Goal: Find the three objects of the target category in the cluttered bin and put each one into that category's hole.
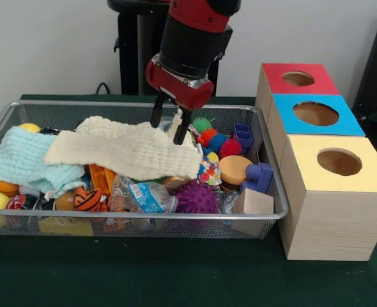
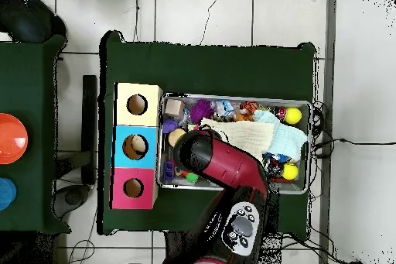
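The wire mesh bin (image 1: 144,217) lies across the table, full of toys and cloths. One whitish lump with red, yellow and blue patches (image 1: 207,173) peeks out from under the right edge of a cream cloth (image 1: 124,150). No other such lump shows. My gripper (image 1: 168,126) hangs open over the far edge of the cream cloth, its fingertips (image 1: 156,119) at the cloth's surface and nothing held. The yellow-topped box's hole (image 1: 339,162) is right of the bin, nearest the camera. In the overhead view the arm (image 2: 220,160) hides the gripper, and the yellow box's hole (image 2: 137,104) shows left of the bin's rim (image 2: 232,96).
A light blue cloth (image 1: 22,163) covers the bin's left part. Spiky balls, purple (image 1: 197,198), red (image 1: 230,148) and green (image 1: 202,123), lie near the gripper. A clear wrapper with a blue label (image 1: 144,195), a blue block (image 1: 259,176) and a wooden block (image 1: 252,203) lie at the front. Blue-topped (image 1: 316,114) and red-topped (image 1: 298,78) boxes stand behind the yellow one.
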### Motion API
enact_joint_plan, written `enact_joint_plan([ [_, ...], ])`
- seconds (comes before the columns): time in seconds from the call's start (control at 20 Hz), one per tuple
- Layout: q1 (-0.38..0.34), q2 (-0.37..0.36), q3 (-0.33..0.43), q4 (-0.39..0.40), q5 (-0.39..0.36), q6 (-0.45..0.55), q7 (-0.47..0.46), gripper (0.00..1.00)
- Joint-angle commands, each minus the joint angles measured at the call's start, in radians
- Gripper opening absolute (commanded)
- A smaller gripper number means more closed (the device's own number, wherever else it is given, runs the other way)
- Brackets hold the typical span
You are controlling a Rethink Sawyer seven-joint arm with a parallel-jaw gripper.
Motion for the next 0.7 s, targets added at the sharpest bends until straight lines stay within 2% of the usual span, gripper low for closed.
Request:
enact_joint_plan([
  [0.05,-0.172,-0.107,0.235,0.031,-0.231,0.145,-0.35,1.0],
  [0.35,-0.186,-0.131,0.271,0.029,-0.33,0.152,-0.242,1.0],
  [0.7,-0.236,-0.137,0.337,0.017,-0.409,0.185,-0.188,1.0],
])
